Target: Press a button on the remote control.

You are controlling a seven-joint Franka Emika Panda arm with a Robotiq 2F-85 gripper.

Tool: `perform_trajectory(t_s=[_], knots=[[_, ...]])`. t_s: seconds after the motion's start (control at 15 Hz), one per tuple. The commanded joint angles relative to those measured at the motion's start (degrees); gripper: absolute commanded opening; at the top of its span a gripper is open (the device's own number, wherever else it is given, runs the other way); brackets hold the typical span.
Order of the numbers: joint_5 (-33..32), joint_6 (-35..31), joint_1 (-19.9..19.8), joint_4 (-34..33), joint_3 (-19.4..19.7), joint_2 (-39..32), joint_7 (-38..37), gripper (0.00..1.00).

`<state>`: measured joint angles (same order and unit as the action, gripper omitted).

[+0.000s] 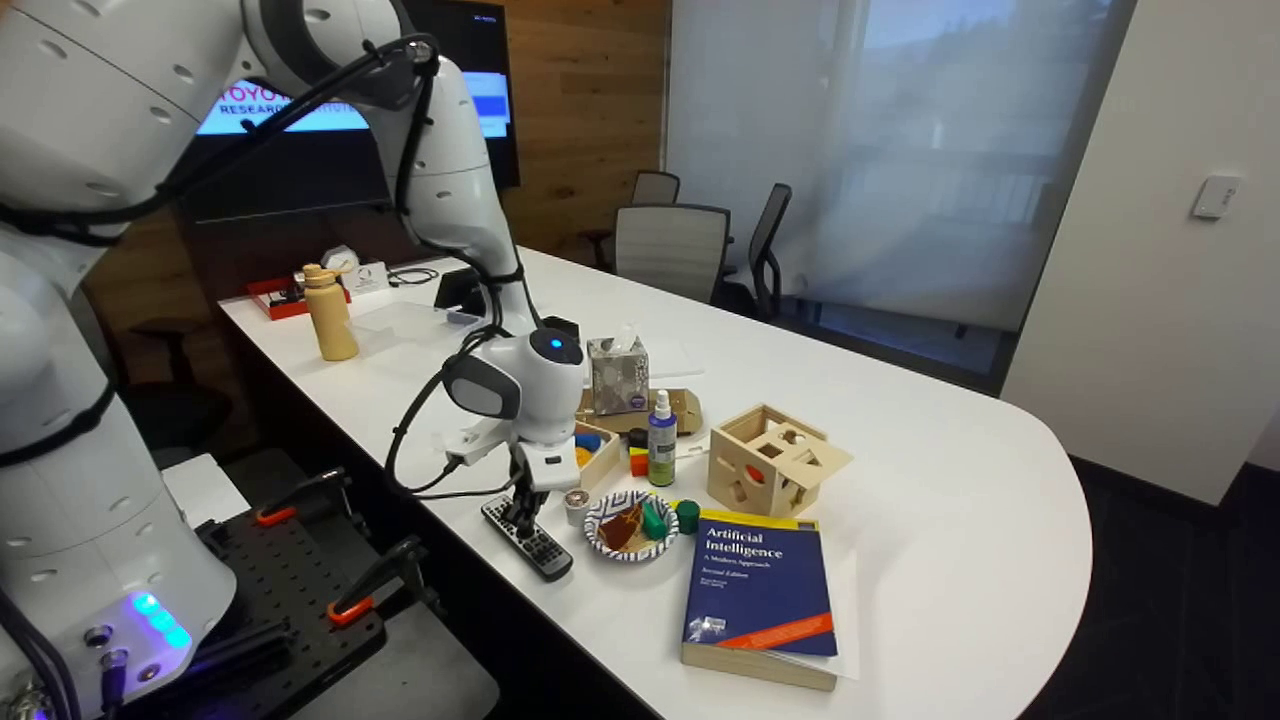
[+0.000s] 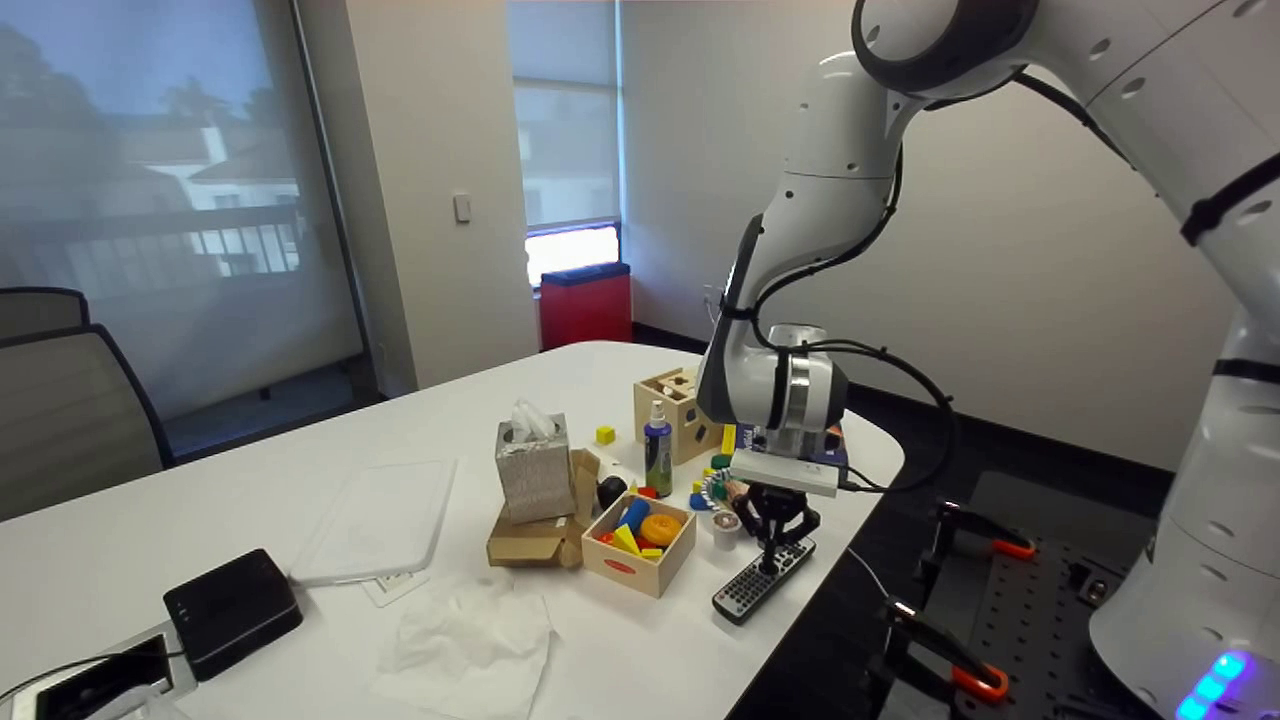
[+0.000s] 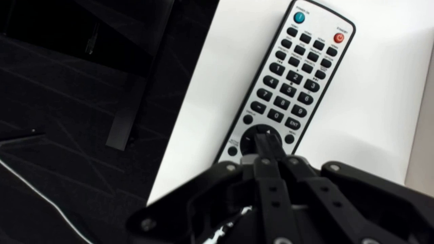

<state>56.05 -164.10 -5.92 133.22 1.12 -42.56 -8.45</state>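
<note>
The remote control (image 1: 547, 556) lies flat on the white table near its edge, and it shows in both exterior views (image 2: 740, 594). In the wrist view the remote control (image 3: 288, 89) has a silver face, black number buttons, a blue power-on button and a red standby button. My gripper (image 3: 266, 137) has its fingertips together with nothing between them. The fingertips are over the round black arrow pad and cover part of it; touching or just above cannot be told. In both exterior views the gripper (image 1: 523, 528) points down over the remote's middle (image 2: 769, 568). The remote's lower end is hidden in the wrist view.
A small cup (image 1: 577, 506) and a patterned bowl (image 1: 632, 553) stand beside the remote. The blue book (image 1: 758, 585), a wooden shape box (image 1: 768, 465), a spray bottle (image 1: 662, 442), a block box (image 2: 640, 545) and a tissue box (image 2: 533, 470) stand farther off.
</note>
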Motion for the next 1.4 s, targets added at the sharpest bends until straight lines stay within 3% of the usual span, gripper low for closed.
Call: perform_trajectory(t_s=[0.0,0.4,0.53,1.13,1.2,1.33], knots=[[-1.6,1.6,1.2,1.1,1.0,3.3,-1.3,0.00],[-6.3,1.2,3.8,4.0,2.6,9.7,-4.8,0.00],[-8.7,1.0,5.2,5.7,3.7,12.9,-7.1,0.27],[-24.5,1.6,9.4,11.6,8.4,25.4,-20.0,0.93],[-26.1,1.6,9.0,11.7,8.3,26.2,-20.8,0.99],[-29.2,1.8,8.9,11.9,8.5,27.6,-22.9,1.00]])
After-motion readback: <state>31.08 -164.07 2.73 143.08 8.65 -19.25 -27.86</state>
